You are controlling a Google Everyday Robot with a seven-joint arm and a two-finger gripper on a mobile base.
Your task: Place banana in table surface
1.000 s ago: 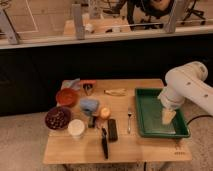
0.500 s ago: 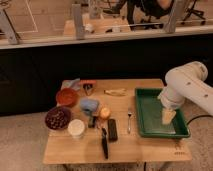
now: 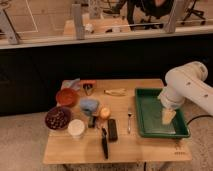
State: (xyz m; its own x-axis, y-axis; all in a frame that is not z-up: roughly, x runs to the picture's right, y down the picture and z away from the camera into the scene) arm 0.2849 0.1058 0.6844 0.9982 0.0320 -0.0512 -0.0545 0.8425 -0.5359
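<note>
The banana [image 3: 115,92] is lying flat on the table surface [image 3: 145,149], near the back edge, just left of the green tray [image 3: 150,120]. The placing doesn't look started to me; moving the arm in seems next. My gripper [image 3: 168,116] hangs high over the tray, well apart from the fruit. Whether it's open or closed, or holding anything, I can't tell from here.

The robot's white arm [image 3: 192,86] stands at the right edge: one thick, rounded segment that slopes in towards the left, then bends downward at a bulky joint. Under that bend the wrist [image 3: 170,101] points almost straight down, and the pale hand [image 3: 168,116] hangs from it, high over the right half of the green tray [image 3: 149,127].
</note>
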